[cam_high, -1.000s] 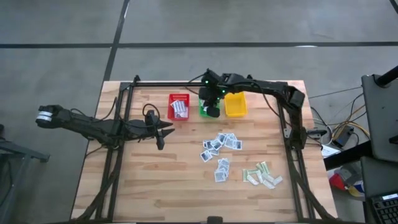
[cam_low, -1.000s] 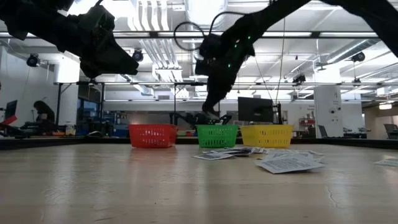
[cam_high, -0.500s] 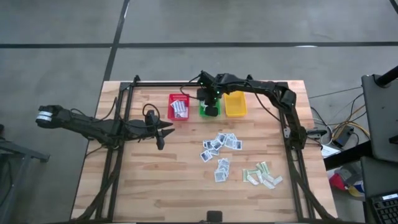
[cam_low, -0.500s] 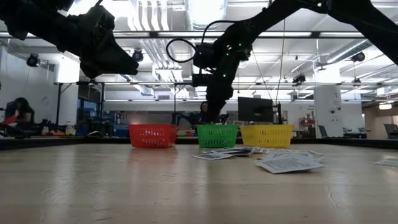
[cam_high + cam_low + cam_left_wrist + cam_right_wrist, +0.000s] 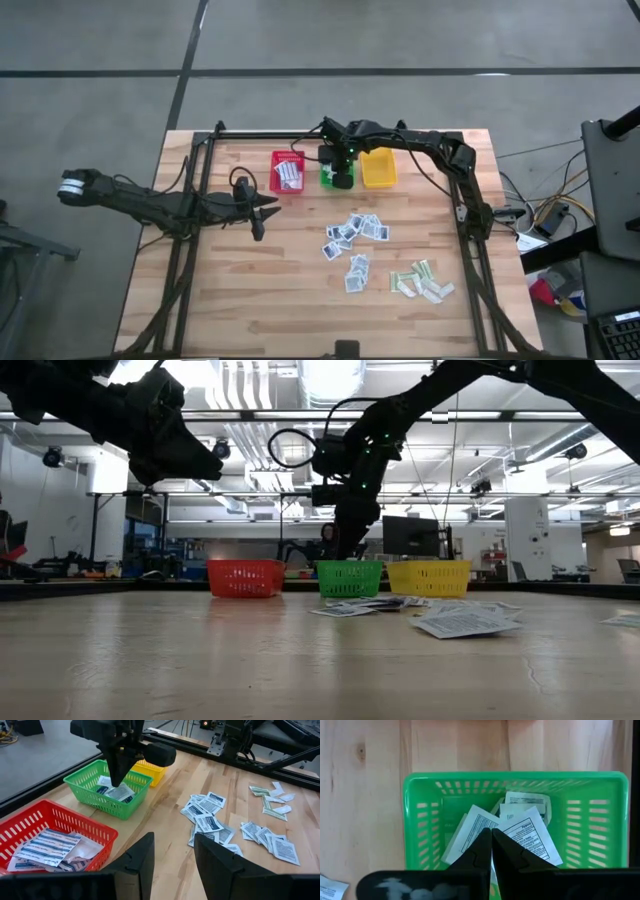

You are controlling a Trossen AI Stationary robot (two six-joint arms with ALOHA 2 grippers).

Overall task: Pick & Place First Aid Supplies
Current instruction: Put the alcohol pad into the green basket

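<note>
A: What lies nearest on the bench (image 5: 220,300)?

B: In the high view, toward the lower right of the frame, a loose scatter of pale green-beige strips (image 5: 422,281). Just left of them and a little higher sits a spread of small square white-blue packets (image 5: 352,243).

A: And the left gripper (image 5: 256,212)?

B: It hovers left of centre in the high view, above bare wood, well apart from every packet. In its wrist view the two dark fingers (image 5: 139,863) stand parted with nothing between them.

A: Further back?

B: Three baskets in a row near the upper middle of the high view: a red basket (image 5: 287,172) with oblong white packets with blue stripes (image 5: 46,848) lying inside, a green basket (image 5: 109,788), and a yellow basket (image 5: 379,168).

A: Where is the right gripper (image 5: 342,172)?

B: Directly above the green basket. In its wrist view the fingers (image 5: 481,852) are pressed together at the tips with a white printed packet gripped. Below them several white printed packets (image 5: 520,831) lie in the green basket, overlapping one another.

A: Anything behind the bench?

B: The low view shows a lit workshop room with ceiling lights and a dark monitor (image 5: 411,537) beyond the baskets.
</note>
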